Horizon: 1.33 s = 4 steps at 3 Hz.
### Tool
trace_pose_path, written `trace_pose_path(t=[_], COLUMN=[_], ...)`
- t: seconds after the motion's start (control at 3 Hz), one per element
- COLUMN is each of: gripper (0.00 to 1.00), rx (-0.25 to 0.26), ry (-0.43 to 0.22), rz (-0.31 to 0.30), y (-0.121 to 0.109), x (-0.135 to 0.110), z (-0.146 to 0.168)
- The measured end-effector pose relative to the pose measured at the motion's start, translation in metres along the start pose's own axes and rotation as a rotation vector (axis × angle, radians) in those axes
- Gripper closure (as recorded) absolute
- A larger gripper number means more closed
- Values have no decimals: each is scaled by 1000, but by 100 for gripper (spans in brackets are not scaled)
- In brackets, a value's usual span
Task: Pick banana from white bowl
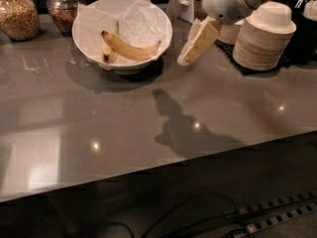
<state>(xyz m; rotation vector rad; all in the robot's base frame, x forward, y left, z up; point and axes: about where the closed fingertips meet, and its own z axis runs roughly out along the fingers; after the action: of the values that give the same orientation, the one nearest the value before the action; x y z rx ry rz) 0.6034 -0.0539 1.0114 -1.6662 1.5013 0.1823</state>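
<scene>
The banana (130, 47), long, curved and yellow with dark tips, lies across the white bowl (81, 42), which is lined with crumpled white paper and stands at the back left of the grey counter. My gripper (190, 53) hangs above the counter just right of the bowl's rim, pointing down and to the left. It is apart from the bowl and holds nothing that I can see. Its shadow falls on the counter in front of the bowl.
A second banana with a greenish stem lies in the bowl under the first. Two glass jars (17, 15) (64, 6) stand left of the bowl. Stacks of upturned paper bowls (265, 38) stand at the right. The counter's front edge (163, 162) runs across below.
</scene>
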Motion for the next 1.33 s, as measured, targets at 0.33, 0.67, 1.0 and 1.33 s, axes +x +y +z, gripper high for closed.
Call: trace_pose_path(t=[0.33,0.67,1.0,1.33], gripper=[0,5,21,37], rx=[-20,-43,-60,-72], ry=[-57,-106,-126,-106], rz=[-14,-26,-62,-116], y=[-12,-23,-36,-46], x=[-10,-17,-20,-18], z=[26,53,79,100])
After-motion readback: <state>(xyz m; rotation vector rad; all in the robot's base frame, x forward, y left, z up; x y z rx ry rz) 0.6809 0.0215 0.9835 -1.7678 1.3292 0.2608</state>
